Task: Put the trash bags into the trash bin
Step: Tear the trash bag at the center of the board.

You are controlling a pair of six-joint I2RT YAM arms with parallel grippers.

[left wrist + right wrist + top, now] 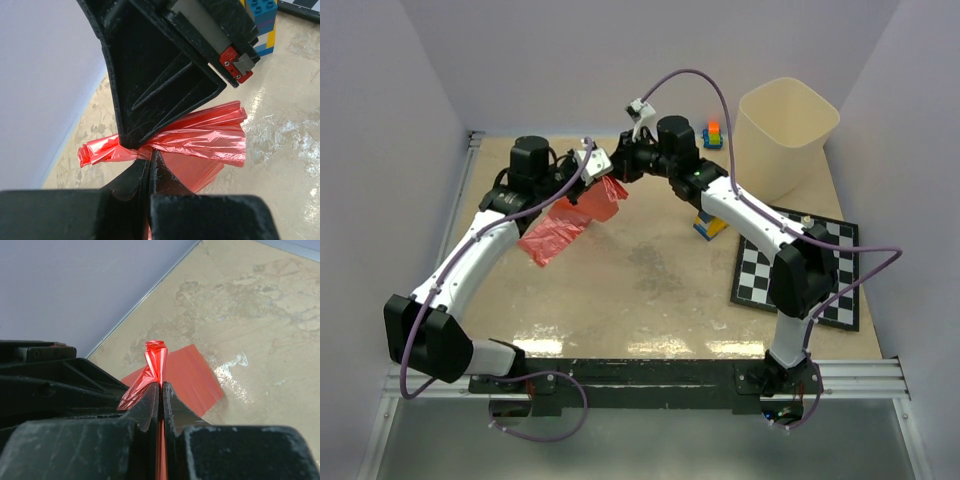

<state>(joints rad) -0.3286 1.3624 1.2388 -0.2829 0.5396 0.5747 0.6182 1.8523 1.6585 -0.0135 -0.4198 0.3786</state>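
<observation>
Seen from above, a thin, translucent red trash bag (570, 222) hangs over the left middle of the table (650, 290), whose top is a glossy, mottled beige. The bag's upper end is bunched up. The rest falls as a crinkled flat panel slanting down to the left, and whether its lower corner touches the table cannot be told. The left gripper (588, 172) and the right gripper (620, 168) meet nose to nose at the bunched end. The trash bin (786, 135) is smooth cream plastic with a rounded-square mouth and tapered walls. It stands upright at the far right, well apart from the bag. A black-and-white checkerboard (800, 268) lies flat near it under the right arm, with a stack of yellow-and-blue toy blocks (710, 226) just beside its left edge.

In the left wrist view, the left gripper's matte black fingers are pressed together on the bag's gathered neck. The film is pleated into tight folds that fan out to the right, and a short crumpled stub sticks out on the left. A ribbed black finger of the right gripper bears on the same neck from above.

In the right wrist view, the right gripper's scuffed fingers are clamped on a twisted red rope of film. Its tip pokes out past the fingertips, with a smooth flat part of the bag beyond.
</observation>
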